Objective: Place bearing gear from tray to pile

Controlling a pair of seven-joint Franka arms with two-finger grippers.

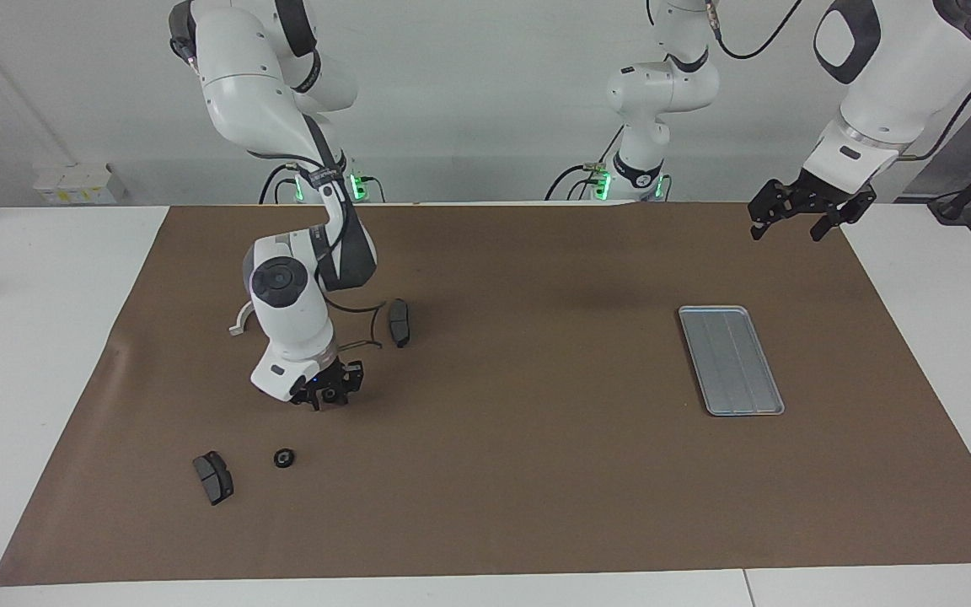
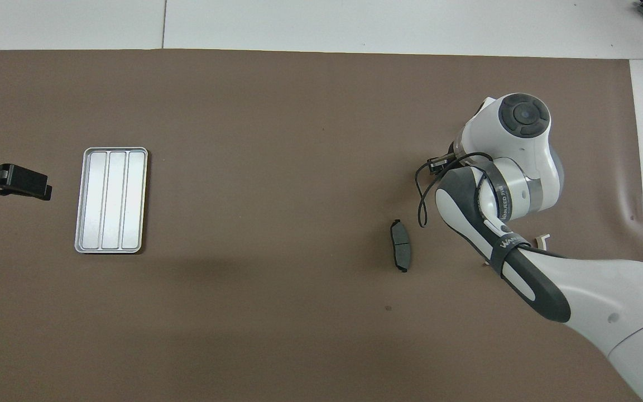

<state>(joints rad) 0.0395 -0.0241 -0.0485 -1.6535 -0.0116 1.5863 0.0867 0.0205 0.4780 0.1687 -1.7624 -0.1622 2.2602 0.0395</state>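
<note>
Lying on the mat [image 1: 536, 472], bearing gear [image 1: 284, 458] outside the tray [image 1: 731, 360].

Two arms, one gripper up off the table, one down close to it

The right arm came down from its base in a steep bend, wrist turned downward, and its gripper [image 1: 327, 396] hung just above the table with a small black bearing between its fingers. The left arm waited — elbow raised high, forearm sloping down toward its own end of the table — with the left gripper [image 1: 799, 219] in the air, fingers spread wide and holding nothing.
</note>
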